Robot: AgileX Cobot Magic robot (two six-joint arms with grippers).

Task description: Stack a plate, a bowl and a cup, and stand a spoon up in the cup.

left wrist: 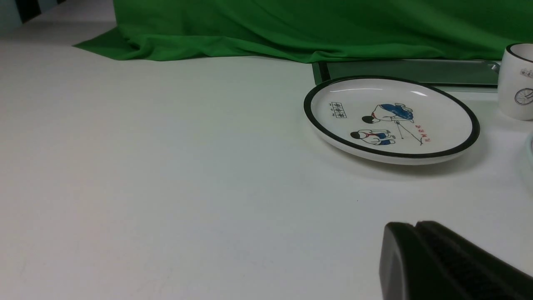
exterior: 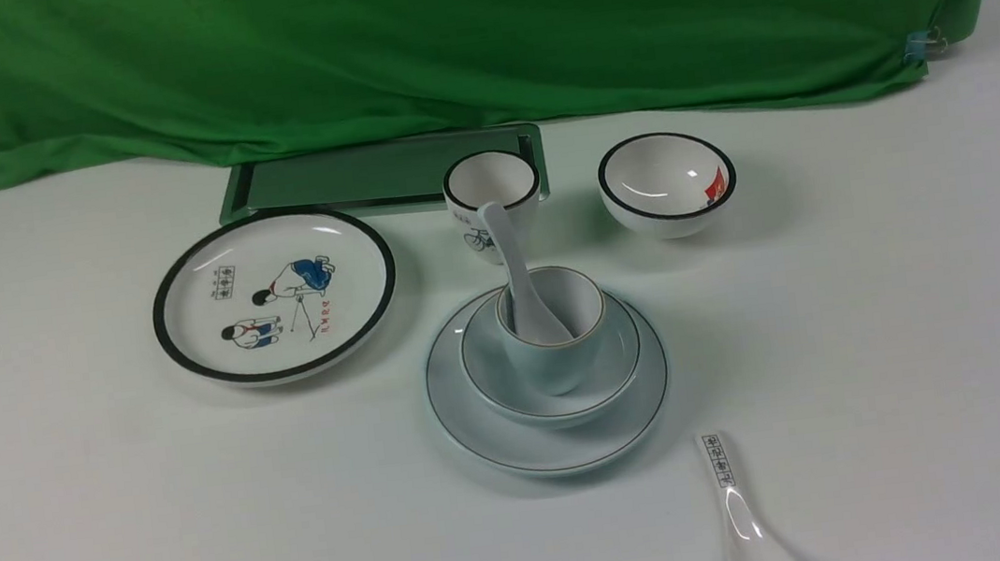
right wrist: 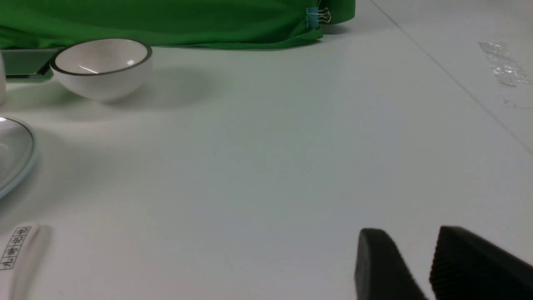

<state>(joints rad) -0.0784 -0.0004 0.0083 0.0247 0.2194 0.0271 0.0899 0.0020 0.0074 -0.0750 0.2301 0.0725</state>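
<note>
In the front view the plain pale plate [exterior: 497, 417] lies at the table's middle. The plain wide bowl [exterior: 612, 367] sits on it and the pale blue cup [exterior: 556, 359] stands in the bowl. The plain white spoon [exterior: 509, 256] stands in the cup, its handle leaning up toward the back. My left gripper [left wrist: 416, 226] is shut and empty, low over bare table, well to the left of the stack. My right gripper [right wrist: 410, 239] is open by a small gap and empty, over bare table to the right of the stack. The plate's rim [right wrist: 18, 160] shows in the right wrist view.
A black-rimmed cartoon plate [exterior: 274, 295] lies back left of the stack. A bicycle cup [exterior: 490, 189] and a black-rimmed bowl [exterior: 668, 181] stand behind it. A labelled spoon [exterior: 742, 516] lies at the front right. A dark tray [exterior: 338, 178] and green cloth [exterior: 434, 34] are at the back.
</note>
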